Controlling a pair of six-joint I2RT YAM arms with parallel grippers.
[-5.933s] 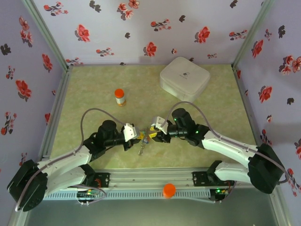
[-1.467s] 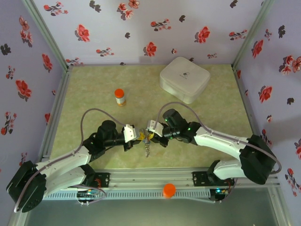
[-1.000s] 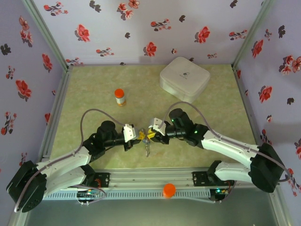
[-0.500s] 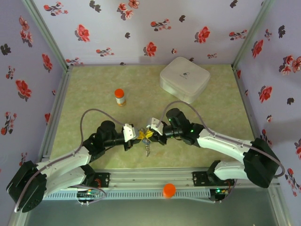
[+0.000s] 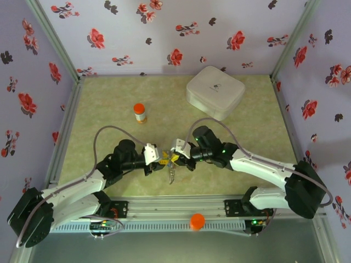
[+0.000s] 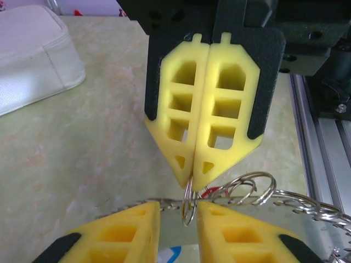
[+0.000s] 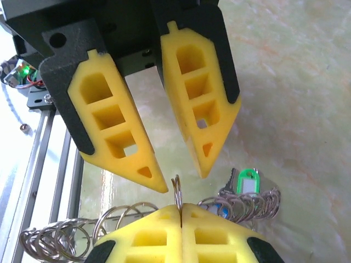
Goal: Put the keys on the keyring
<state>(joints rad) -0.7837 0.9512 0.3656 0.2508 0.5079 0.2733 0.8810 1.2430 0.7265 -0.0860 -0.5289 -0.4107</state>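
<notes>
Two grippers checked, tip to tip nr front-centre of table (image 5: 109, 98).

Rt gripper (image 6: 193, 178): closed, pads flush, pinching one thin metal ring (image 7: 176, 192) at the very tips. Ring stands edge-on to rt wrist cam.

Lt gripper (image 7: 182, 182): part open, a finger each side of that same ring, no contact seen on either pad.

Keyring (image 7: 55, 238): limp run of linked wire loops, draped under and between both sets of tips. Cannot tell if pinched ring is part of it or a key's own loop.

Keys (image 5: 171, 175): bunched just below the tips on the side away from the base. Green-tag key (image 7: 248, 181) lies beside the loops on rt wrist cam. Cannot tell if bunch rests on table or hangs.

Step in hand, as judged: lt about to clamp the ring rt presents, for a regrip or to work it along.

Recs:
- Close lt slowly, centred on the wire, clear of rt tips so pads do not clash.
- Hold rt pinch firm till lt grip looks secure; release only then.
- Square lt pads to ring's flat, else likely twist-out.
- Watch neighbouring loops: easy to trap a second one.
- Avoid pulling apart early; thin wire at tip ends prob. slips.
</notes>
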